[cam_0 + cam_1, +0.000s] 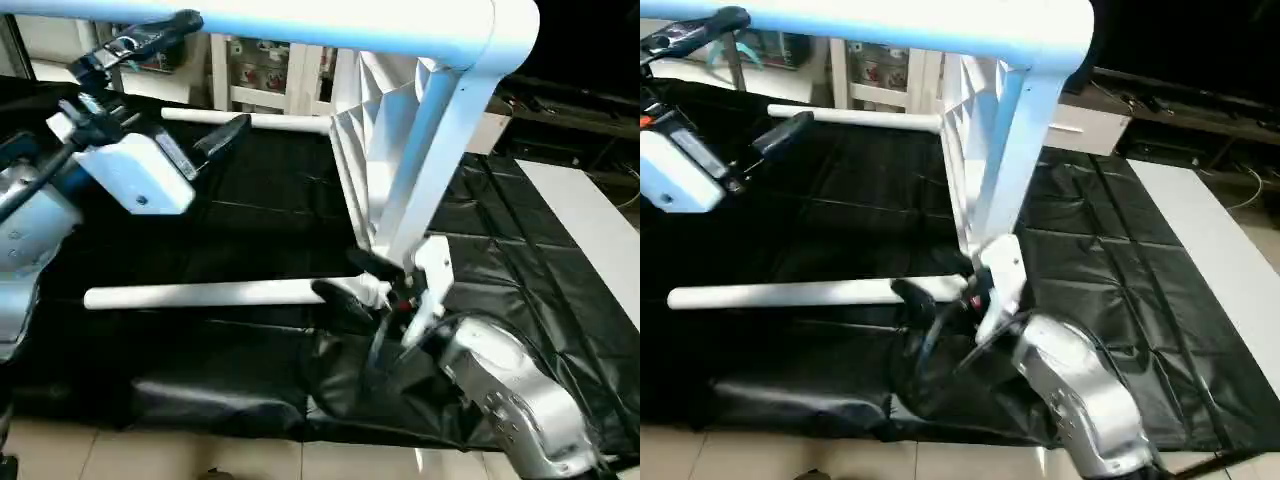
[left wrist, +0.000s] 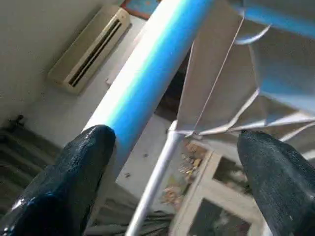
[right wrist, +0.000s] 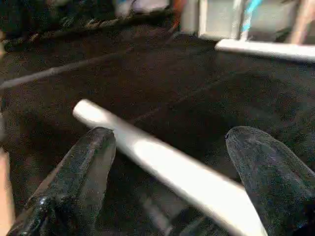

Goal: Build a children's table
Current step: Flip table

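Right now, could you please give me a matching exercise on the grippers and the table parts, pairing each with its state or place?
Things:
1. left gripper
2. right gripper
3. table top
4. far leg

States or places:
A. open, with the low near leg between its fingers
B. level and low, on the side away from the robot
C. open, raised beside the highest leg
D. standing on edge, ribbed side showing

Pairs: 1-C, 2-A, 3-D, 4-B
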`<state>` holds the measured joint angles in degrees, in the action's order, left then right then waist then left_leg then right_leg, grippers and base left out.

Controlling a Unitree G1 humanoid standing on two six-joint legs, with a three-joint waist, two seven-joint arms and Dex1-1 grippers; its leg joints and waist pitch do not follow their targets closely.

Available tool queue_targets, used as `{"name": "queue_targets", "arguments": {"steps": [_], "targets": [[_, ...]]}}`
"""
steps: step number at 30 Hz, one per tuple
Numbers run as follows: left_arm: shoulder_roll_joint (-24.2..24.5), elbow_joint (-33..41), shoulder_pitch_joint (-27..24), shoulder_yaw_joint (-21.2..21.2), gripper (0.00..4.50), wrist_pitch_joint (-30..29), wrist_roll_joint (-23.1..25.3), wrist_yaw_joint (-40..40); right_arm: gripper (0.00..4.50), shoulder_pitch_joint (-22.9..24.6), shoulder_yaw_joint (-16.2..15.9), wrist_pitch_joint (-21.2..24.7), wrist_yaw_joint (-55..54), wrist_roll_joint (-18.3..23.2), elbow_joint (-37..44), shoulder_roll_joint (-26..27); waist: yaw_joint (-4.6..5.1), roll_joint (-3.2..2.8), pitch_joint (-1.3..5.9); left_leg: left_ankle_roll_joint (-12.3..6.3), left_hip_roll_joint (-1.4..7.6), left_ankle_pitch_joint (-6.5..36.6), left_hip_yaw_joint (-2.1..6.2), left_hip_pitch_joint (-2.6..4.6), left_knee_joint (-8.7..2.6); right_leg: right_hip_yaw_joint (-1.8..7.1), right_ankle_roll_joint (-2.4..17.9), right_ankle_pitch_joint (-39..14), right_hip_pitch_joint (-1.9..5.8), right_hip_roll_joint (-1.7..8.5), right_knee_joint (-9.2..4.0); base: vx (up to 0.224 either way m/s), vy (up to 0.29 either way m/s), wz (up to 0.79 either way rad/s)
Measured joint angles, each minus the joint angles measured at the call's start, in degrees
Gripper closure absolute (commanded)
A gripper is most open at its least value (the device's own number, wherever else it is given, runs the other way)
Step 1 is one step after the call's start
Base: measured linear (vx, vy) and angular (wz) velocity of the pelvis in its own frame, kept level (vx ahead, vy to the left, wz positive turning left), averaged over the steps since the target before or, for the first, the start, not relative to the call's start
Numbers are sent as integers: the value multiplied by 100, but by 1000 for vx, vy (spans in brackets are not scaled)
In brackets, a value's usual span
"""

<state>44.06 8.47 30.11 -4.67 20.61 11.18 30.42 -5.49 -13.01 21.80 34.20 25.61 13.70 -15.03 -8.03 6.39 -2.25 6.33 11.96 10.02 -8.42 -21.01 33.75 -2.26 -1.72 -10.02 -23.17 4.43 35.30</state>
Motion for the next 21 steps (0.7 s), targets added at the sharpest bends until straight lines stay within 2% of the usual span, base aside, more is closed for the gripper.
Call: {"name": "queue_targets", "arguments": {"steps": [7,12,21], "targets": [[81,-607,621,14,0,425,371,-286,56,98,-32,2,80,-28,37,33,-36,-18,-11,0,-1,0,24,2,1,-1,4,2,0,1,11,0,0,0],[95,-943,709,110,0,842,483,-350,56,119,-37,-1,1,-55,38,77,-47,-34,-21,0,0,0,24,-2,2,-2,9,5,-2,1,11,0,0,0],[253,-1978,1353,266,0,967,1168,-820,56,142,-89,-9,-9,-155,100,106,-53,-80,-52,0,1,0,25,2,4,-4,13,8,-2,0,17,0,0,0]]}}
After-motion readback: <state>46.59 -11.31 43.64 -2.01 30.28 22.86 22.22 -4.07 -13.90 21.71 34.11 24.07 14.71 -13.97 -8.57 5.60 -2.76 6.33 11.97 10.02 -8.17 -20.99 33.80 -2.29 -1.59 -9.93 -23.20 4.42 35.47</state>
